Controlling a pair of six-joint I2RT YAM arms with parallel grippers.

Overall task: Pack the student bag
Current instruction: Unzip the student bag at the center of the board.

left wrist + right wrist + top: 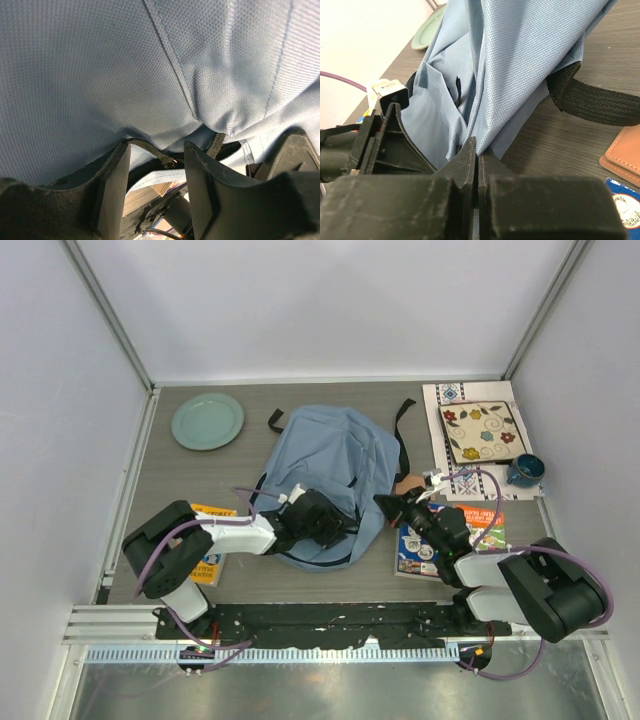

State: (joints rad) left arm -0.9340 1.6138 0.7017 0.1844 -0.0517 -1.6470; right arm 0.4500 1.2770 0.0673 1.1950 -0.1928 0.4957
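Note:
The student bag (pixel 330 460), light blue-grey with black straps, lies in the middle of the table. My left gripper (pixel 335 525) is open at the bag's near edge, over the fabric (pixel 125 65). A dark zipper pull (pixel 167 161) hangs between its fingers (pixel 112 190), ungripped. My right gripper (pixel 385 505) is at the bag's near right edge. Its jaws are shut on a fold of the bag's fabric (pixel 520 65) and hold it up off the table. A black strap (pixel 595 102) lies on the table just right of that fold.
A green plate (pixel 207 420) sits at the far left. Books lie near left (pixel 210 540) and near right (pixel 440 535). A brown leather item (pixel 408 485) lies beside the bag. A floral tile on a placemat (pixel 480 432) and a blue mug (pixel 524 471) are far right.

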